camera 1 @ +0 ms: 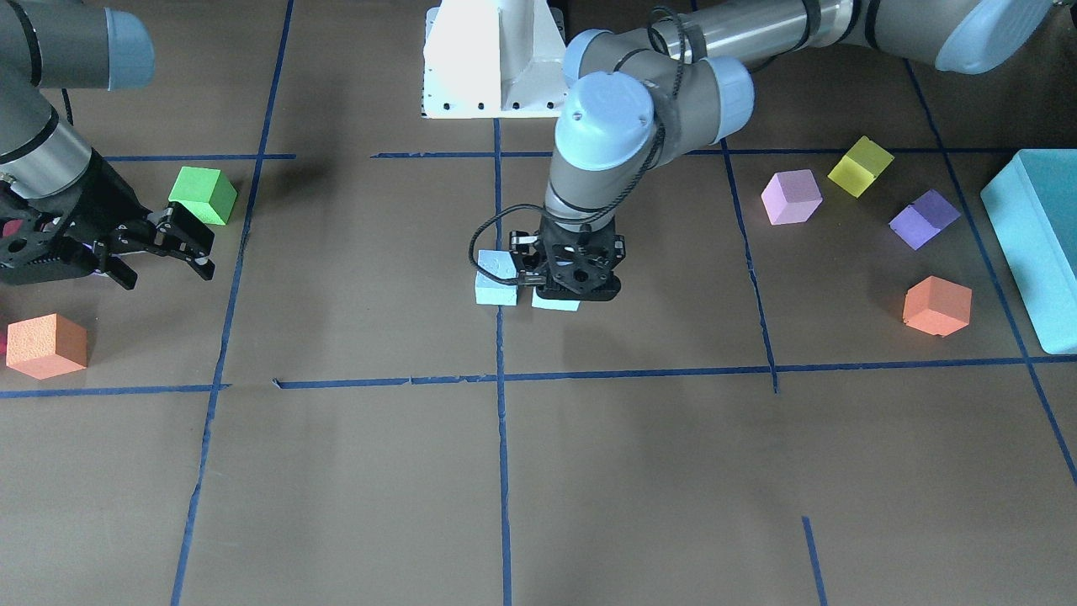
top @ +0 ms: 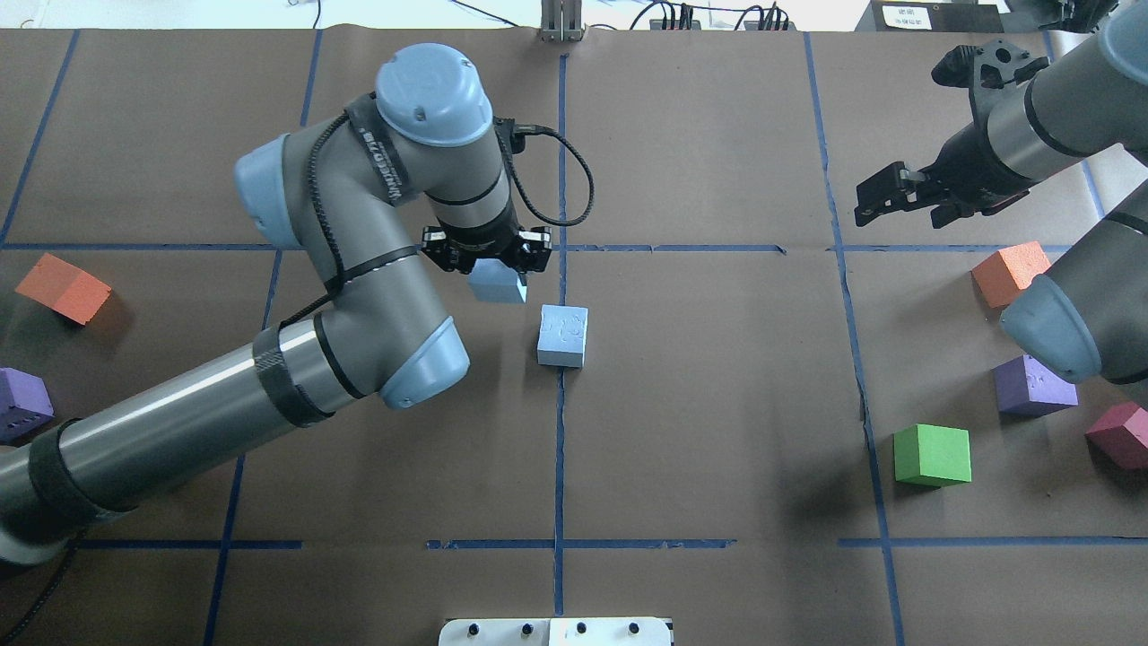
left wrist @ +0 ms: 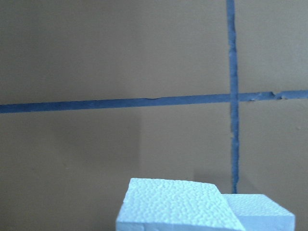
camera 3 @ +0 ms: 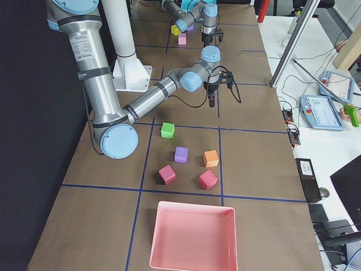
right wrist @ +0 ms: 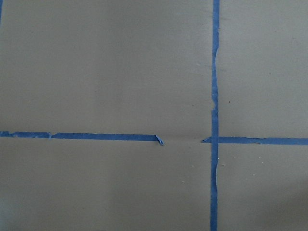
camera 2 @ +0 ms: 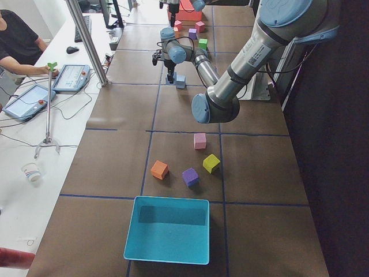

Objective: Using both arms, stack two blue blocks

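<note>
My left gripper (camera 1: 578, 282) (top: 489, 260) points straight down near the table's middle and is shut on one pale blue block (top: 498, 283) (camera 1: 555, 302), held low over the table; I cannot tell if it touches. The block fills the bottom of the left wrist view (left wrist: 173, 204). The second blue block (top: 563, 335) (camera 1: 496, 276) (left wrist: 262, 211) lies on the table right beside it, a small gap apart. My right gripper (top: 874, 199) (camera 1: 164, 257) is open and empty, far off to the side above bare table.
On the right arm's side lie a green cube (top: 933, 455), an orange cube (top: 1009, 272), a purple cube (top: 1031, 386) and two red cubes (top: 1119, 435). On the left arm's side lie pink (camera 1: 791, 197), yellow (camera 1: 860, 166), purple (camera 1: 924, 219) and orange (camera 1: 936, 305) cubes and a teal box (camera 1: 1039, 244).
</note>
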You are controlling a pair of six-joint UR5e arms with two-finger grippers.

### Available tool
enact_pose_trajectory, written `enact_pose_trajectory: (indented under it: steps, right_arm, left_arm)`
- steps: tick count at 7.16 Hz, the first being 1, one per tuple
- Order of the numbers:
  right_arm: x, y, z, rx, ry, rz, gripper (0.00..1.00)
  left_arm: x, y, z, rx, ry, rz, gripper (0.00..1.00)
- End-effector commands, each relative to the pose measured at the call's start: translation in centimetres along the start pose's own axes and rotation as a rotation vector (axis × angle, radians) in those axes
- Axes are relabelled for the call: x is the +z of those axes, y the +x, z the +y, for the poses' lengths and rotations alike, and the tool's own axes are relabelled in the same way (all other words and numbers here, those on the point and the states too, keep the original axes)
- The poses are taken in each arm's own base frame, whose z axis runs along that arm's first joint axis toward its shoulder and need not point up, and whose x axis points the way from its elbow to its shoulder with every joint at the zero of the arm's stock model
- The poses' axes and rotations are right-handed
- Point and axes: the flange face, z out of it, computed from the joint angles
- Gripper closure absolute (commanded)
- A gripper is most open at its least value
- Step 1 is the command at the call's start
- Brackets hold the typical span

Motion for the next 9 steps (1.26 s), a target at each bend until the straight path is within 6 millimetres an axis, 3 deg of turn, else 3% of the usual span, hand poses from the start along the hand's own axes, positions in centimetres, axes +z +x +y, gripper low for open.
enact_pose_trajectory:
  steps: [1,3,4,5,9]
  right_arm:
    - [0.0,0.3,0.0,-0.003,-0.001,0.001,0.00]
    - [0.1,0.3,0.0,-0.003,0.000,0.004,0.00]
    - [0.1,0.3,0.0,-0.001,-0.001,0.005,0.00]
    - [0.2,0.3,0.0,0.002,-0.002,0.005,0.00]
    - [0.2,0.3,0.0,0.001,-0.002,0.004,0.00]
  left_arm:
    - [1.0,3.2,1.3,-0.036,0.020,-0.017,0.74]
    - [1.2,4.5,2.2,-0.037,0.030,-0.017,0.74]
    - [2.7,6.1,3.5,-0.040,0.032,-0.036,0.72]
    - [2.6,6.8,3.6,-0.035,0.050,-0.041,0.71]
    - [3.4,6.2,4.0,-0.057,0.036,-0.072,0.69]
